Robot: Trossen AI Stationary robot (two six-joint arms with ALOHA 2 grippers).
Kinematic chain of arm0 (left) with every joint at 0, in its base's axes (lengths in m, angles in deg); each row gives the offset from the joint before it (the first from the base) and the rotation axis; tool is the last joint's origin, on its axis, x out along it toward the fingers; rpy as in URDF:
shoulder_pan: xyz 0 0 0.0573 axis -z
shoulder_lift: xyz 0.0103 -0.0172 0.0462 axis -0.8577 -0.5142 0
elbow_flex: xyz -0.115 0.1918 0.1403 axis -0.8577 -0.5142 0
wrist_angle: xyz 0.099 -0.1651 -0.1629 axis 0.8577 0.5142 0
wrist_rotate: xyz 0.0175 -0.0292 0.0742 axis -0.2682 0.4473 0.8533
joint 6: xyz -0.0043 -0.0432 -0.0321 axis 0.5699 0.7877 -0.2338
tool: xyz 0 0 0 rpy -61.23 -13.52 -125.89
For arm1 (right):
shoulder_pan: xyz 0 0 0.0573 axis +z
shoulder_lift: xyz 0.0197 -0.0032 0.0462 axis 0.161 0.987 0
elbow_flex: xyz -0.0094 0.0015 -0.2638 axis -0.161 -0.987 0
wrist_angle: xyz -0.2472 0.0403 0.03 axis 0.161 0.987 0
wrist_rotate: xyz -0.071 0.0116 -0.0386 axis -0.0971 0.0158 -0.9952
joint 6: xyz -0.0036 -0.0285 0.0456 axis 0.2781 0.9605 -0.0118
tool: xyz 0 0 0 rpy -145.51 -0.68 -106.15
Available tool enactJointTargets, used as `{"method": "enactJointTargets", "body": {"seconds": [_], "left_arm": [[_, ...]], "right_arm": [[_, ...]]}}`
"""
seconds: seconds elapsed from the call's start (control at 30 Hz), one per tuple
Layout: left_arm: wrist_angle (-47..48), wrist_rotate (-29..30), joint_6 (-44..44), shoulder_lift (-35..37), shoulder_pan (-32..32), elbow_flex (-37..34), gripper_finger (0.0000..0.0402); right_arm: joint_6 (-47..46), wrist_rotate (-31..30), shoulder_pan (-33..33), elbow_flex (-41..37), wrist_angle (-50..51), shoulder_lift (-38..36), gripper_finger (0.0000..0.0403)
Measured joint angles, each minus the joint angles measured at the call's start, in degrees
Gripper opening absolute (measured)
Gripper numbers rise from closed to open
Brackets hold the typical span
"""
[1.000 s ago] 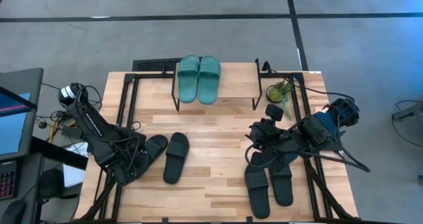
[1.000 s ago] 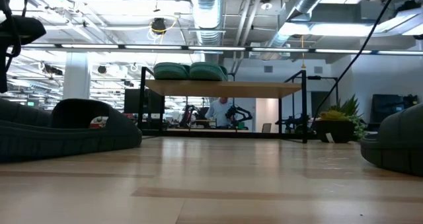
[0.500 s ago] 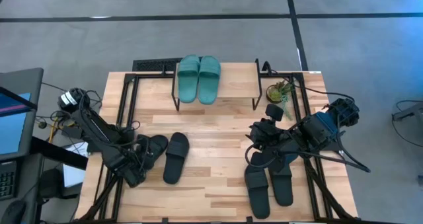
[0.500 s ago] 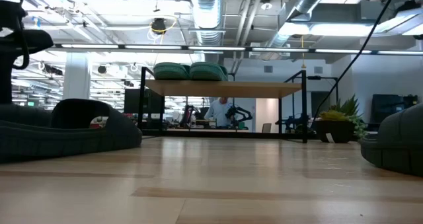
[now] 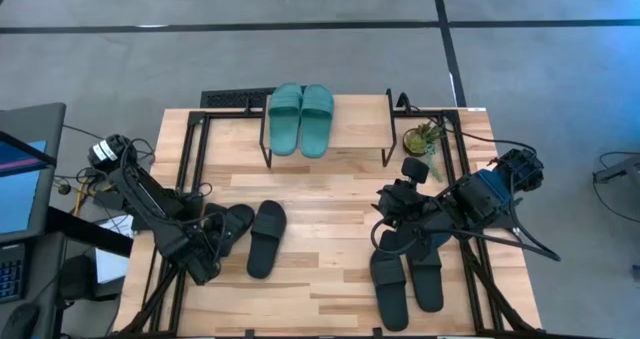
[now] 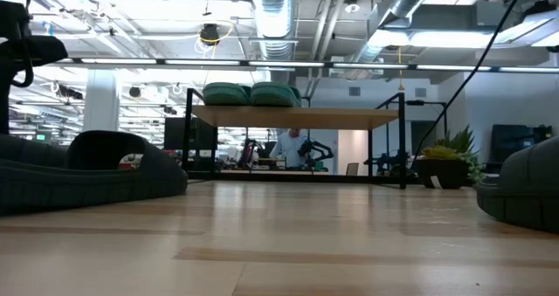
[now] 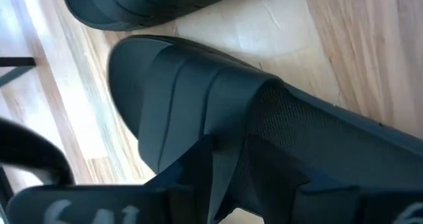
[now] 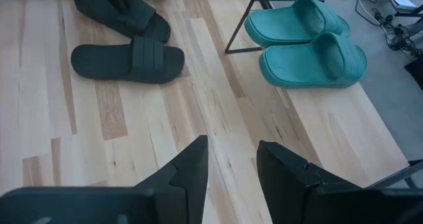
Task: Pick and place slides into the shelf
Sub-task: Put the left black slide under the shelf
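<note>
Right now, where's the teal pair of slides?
In the high view the teal slides sit side by side on the left part of the shelf, at the table's far edge.

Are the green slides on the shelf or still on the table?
On the shelf: both green slides lie side by side on its top board, raised above the table.

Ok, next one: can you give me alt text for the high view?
Seen from above, the left gripper is down on a black slide at the table's left, its mate beside it. A teal pair sits on the shelf, and the right gripper hovers over another black pair.
</note>
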Motion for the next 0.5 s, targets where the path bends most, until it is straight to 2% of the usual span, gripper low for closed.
{"method": "enactJointTargets", "body": {"seconds": [0.5], "left_arm": [[0.33,0.17,3.33,0.0,0.02,0.0,0.0084]], "right_arm": [[0.02,0.04,0.0,0.02,0.0,0.0,0.0118]]}}
